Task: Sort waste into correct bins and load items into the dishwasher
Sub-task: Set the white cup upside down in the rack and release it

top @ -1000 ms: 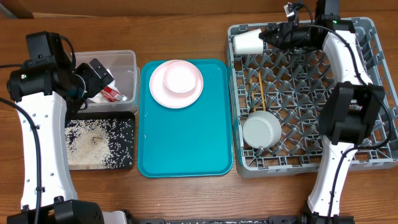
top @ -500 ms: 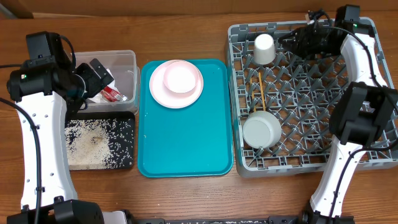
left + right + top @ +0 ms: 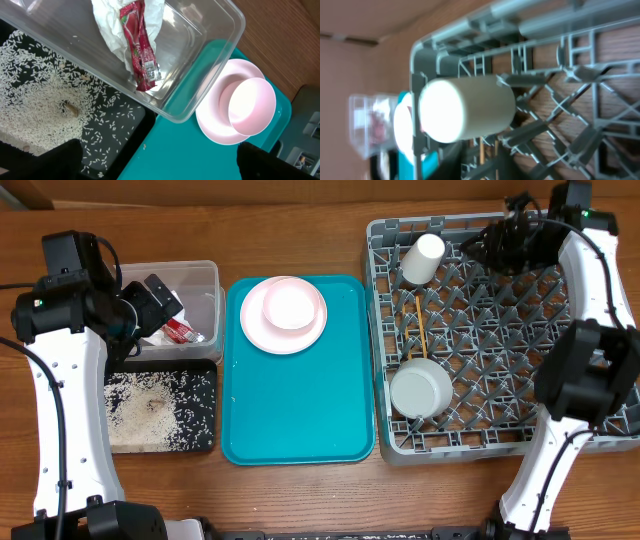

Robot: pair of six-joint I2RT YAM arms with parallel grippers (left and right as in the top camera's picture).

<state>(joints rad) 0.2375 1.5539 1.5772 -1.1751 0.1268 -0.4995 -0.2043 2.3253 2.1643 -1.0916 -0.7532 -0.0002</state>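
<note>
While the white cup (image 3: 423, 258) lies loaded in the dish rack (image 3: 376, 330), the right gripper (image 3: 495, 245), its opening indiscernible, hangs nearby; it probably returns to the cup next.

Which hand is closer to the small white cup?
Right. The right hand is beside the cup in the grey rack; the left hand is across the table, over the clear tub.

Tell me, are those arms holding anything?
Nothing: the left tool is open over the clear plastic tub, the right tool apart from the small white cup.
</note>
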